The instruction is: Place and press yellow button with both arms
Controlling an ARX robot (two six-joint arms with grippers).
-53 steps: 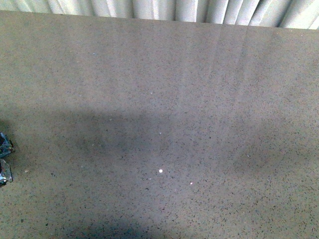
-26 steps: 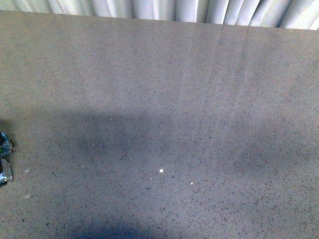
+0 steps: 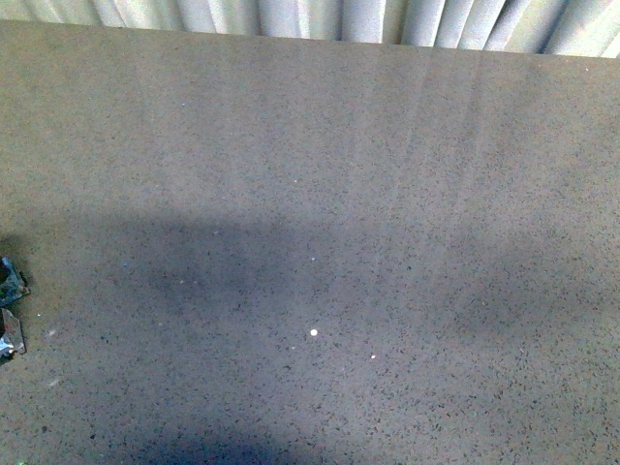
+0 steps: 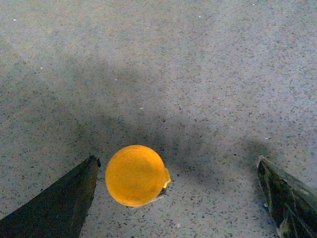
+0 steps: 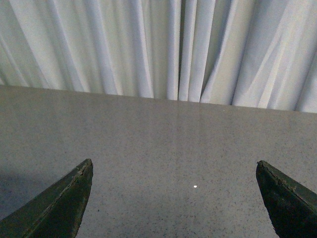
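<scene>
1. In the left wrist view, the left hand [image 4: 177,159] is gaping wide open and gripping nothing. Its two dark fingers [image 4: 59,203] are showing only as tips in the lower left and lower right corners of the frame.
2. The yellow button [image 4: 134,175] is sitting on the speckled grey tabletop [image 4: 223,74], low and left of centre in that frame, and its round dome is facing the camera. It is lying between the fingers, just beside the lower-left one with a thin strip of tabletop showing between them. It is well apart from the lower-right finger.
3. A small yellow tab is poking out at the dome's right side, and a sliver of darker base is peeking out beneath it.
4. A broad soft shadow is spreading over the tabletop across the middle of that frame.
5. In the right wrist view, the right hand [image 5: 174,162] is likewise standing wide open and holding nothing, with bare tabletop lying between its fingers. A tiny white speck [image 5: 195,186] is lying just right of centre, low in the frame.
6. Farther off, the tabletop's far edge is running across the middle of that frame, and a pale pleated curtain [image 5: 173,49] is hanging behind it, filling the upper half.
7. In the front view, a dark metal piece [image 3: 10,291] is jutting in at the lower left edge. Too little of it is showing to tell what part it is.
</scene>
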